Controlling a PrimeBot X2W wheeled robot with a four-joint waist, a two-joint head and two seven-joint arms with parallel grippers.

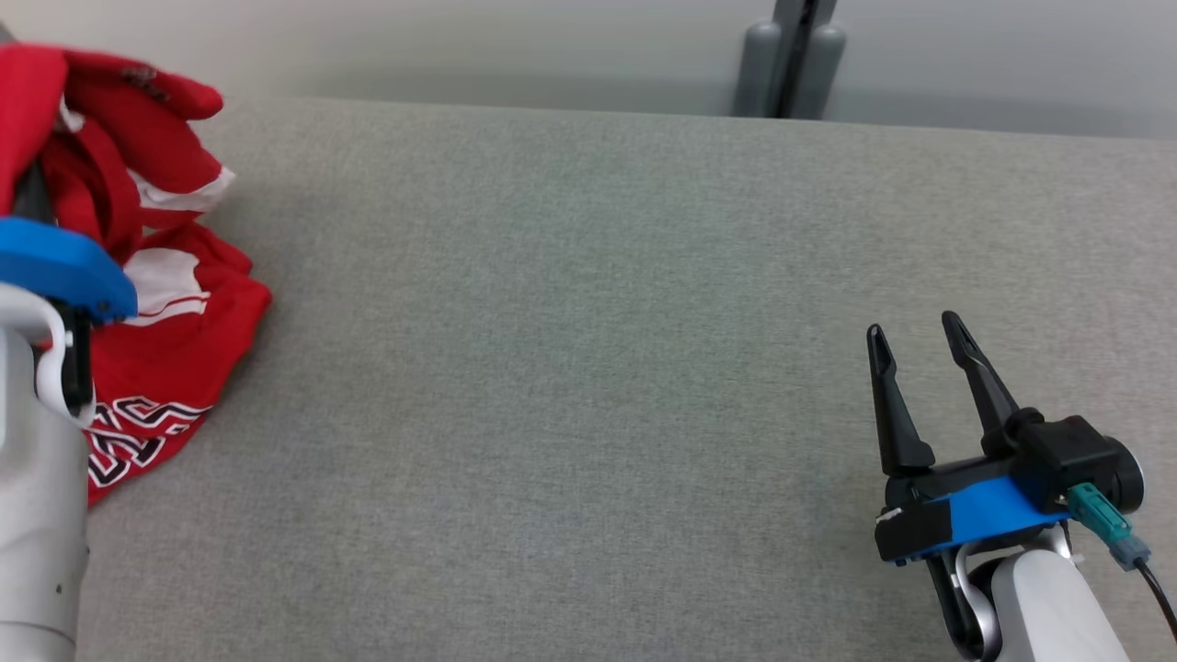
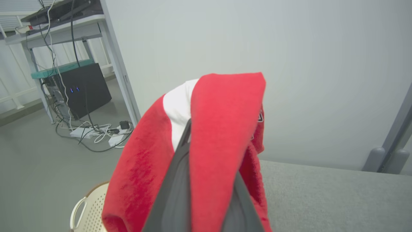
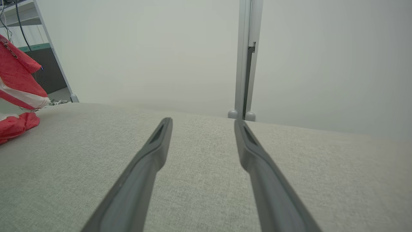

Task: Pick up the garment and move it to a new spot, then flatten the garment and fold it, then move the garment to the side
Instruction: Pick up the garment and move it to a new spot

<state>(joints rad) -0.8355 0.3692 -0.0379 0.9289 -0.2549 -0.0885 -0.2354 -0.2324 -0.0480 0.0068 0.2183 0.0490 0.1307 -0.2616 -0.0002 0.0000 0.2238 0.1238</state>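
The red garment [image 1: 165,368], with white panels and lettering, is bunched at the far left of the grey padded table [image 1: 588,322], its upper part lifted off the surface. In the left wrist view a fold of the garment [image 2: 225,129] drapes over and between the dark fingers [image 2: 180,180] of my left gripper [image 2: 206,145], which is shut on it; the fingertips are hidden by cloth. My right gripper [image 1: 915,329] stands open at the lower right, far from the garment, with nothing between its fingers. From the right gripper [image 3: 202,122], the garment [image 3: 16,74] shows at the far left.
A white perforated basket [image 2: 90,206] stands on the floor just off the table's left end. Beyond it are a desk with a black box [image 2: 87,90] and loose cables [image 2: 96,132]. A grey post [image 1: 791,55] rises behind the table's far edge.
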